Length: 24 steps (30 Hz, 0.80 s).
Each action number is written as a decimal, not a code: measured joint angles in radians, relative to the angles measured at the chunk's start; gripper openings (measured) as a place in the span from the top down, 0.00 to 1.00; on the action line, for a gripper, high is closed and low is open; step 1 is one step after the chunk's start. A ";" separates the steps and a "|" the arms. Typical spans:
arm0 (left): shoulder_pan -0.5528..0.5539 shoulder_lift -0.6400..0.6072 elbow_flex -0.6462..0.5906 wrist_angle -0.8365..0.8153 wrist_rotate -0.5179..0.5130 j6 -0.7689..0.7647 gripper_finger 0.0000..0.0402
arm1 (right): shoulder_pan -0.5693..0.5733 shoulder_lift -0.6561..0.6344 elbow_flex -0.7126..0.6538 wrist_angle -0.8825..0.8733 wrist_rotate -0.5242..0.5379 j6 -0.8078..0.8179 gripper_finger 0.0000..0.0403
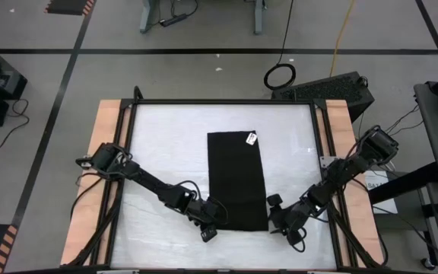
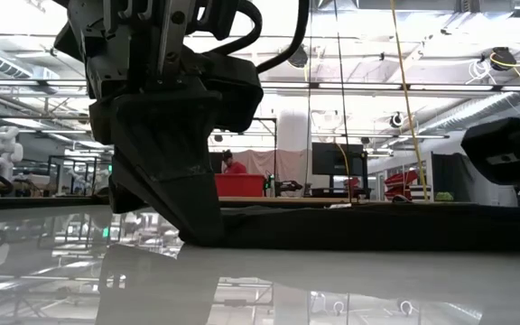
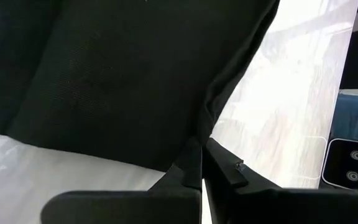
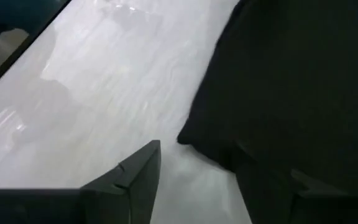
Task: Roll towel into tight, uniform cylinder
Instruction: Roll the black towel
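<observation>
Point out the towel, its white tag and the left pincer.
towel (image 1: pixel 236 179): high view, middle of the cloth.
white tag (image 1: pixel 251 138): high view, at the towel's far corner.
left pincer (image 1: pixel 211 229): high view, at the fingertips.

Two dark, matte-black jointed arms are seen, each built from short blocky segments. Thin black cables are looped along the left arm (image 1: pixel 139 176) and the right arm (image 1: pixel 341 173). The flat black tapered fingers (image 3: pixel 225 171) of the left gripper (image 3: pixel 201 165) carry a small pale screw.
</observation>
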 joint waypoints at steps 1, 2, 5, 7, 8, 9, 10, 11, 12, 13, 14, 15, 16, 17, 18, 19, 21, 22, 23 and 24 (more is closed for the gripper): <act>0.001 0.000 0.000 0.002 -0.001 0.000 1.00 | 0.004 0.000 0.000 0.005 0.017 -0.002 0.52; 0.001 0.000 0.000 0.003 -0.001 0.000 1.00 | 0.007 0.000 0.000 0.011 0.035 -0.003 0.52; 0.005 0.000 0.000 0.006 -0.003 0.000 1.00 | 0.012 0.000 0.000 0.028 0.067 -0.016 0.56; 0.006 0.000 0.000 0.012 -0.003 0.000 1.00 | 0.012 0.000 0.000 0.038 0.069 -0.024 0.60; 0.006 0.000 0.000 0.018 -0.003 0.000 1.00 | 0.012 0.000 0.000 0.040 0.069 -0.022 0.61; 0.006 0.000 0.000 0.025 -0.002 0.000 1.00 | 0.012 0.000 0.000 0.037 0.069 -0.016 0.63; 0.006 0.000 0.000 0.031 0.000 -0.001 1.00 | 0.015 0.000 0.001 0.026 0.069 -0.006 0.64; 0.006 0.000 0.000 0.033 0.003 -0.003 1.00 | 0.017 0.000 0.001 0.012 0.070 0.006 0.66; 0.006 0.000 0.000 0.032 0.005 -0.007 1.00 | 0.020 0.000 0.001 0.001 0.070 0.018 0.66; 0.006 0.000 0.000 0.033 0.005 -0.009 1.00 | 0.023 0.000 0.001 -0.002 0.073 0.024 0.66; 0.006 0.000 0.000 0.033 0.006 -0.011 1.00 | 0.025 0.000 0.001 0.003 0.074 0.025 0.66; 0.006 0.000 0.000 0.033 0.008 -0.016 1.00 | 0.028 0.000 0.001 0.018 0.073 0.020 0.65; 0.006 0.000 0.000 0.033 0.008 -0.021 1.00 | 0.030 0.000 0.001 0.040 0.072 0.009 0.64; 0.006 0.000 0.000 0.034 0.008 -0.024 1.00 | 0.034 -0.001 0.001 0.062 0.071 0.000 0.62; 0.007 0.000 0.000 0.035 0.008 -0.024 1.00 | 0.037 -0.001 0.001 0.083 0.069 -0.006 0.60; 0.007 0.000 0.000 0.036 0.008 -0.024 1.00 | 0.040 -0.001 0.002 0.095 0.069 -0.007 0.58; 0.008 0.000 0.000 0.044 0.008 -0.026 1.00 | 0.046 -0.001 0.002 0.098 0.069 -0.007 0.55; 0.009 0.000 0.000 0.050 0.007 -0.026 1.00 | 0.049 -0.001 0.002 0.094 0.071 -0.007 0.53; 0.009 0.000 0.000 0.057 0.005 -0.026 1.00 | 0.052 -0.001 0.002 0.085 0.076 -0.006 0.53; 0.009 0.000 0.000 0.062 -0.001 -0.027 1.00 | 0.054 -0.001 0.003 0.067 0.089 -0.004 0.52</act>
